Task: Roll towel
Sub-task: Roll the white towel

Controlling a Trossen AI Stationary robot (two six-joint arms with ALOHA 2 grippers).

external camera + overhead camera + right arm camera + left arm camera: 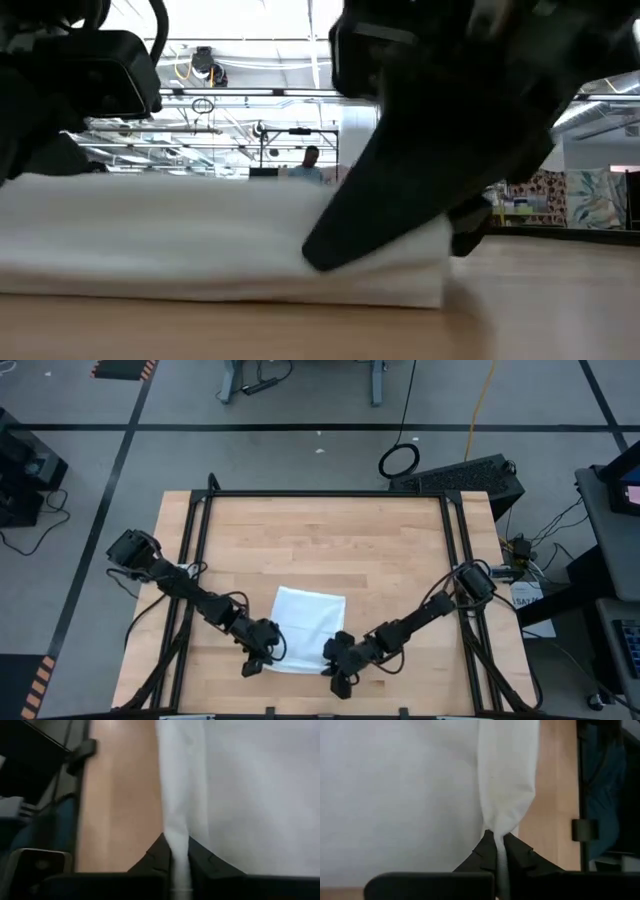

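On the near half of the one wooden desk [320,530], between the two dark arms, lies a single white towel [305,628]. It is plain, soft and unmarked, roughly rectangular from above, with its far edge flat on the wood and its near edge lifted a little where it is gripped. From desk height it reads as a low, thick white slab with a squared-off end, resting directly on the wood.

Two claws are at work, one at each near corner. The left claw [496,851] is pressed together on the towel's near left corner, the cloth gathered into a narrow fold that runs down between its fingers. The right claw [175,851] is pinching the near right corner the same way, a thin ridge of white cloth caught between its two dark fingers.

Beyond the desk, in the room behind, one person [311,160] stands far off under the ceiling lights.
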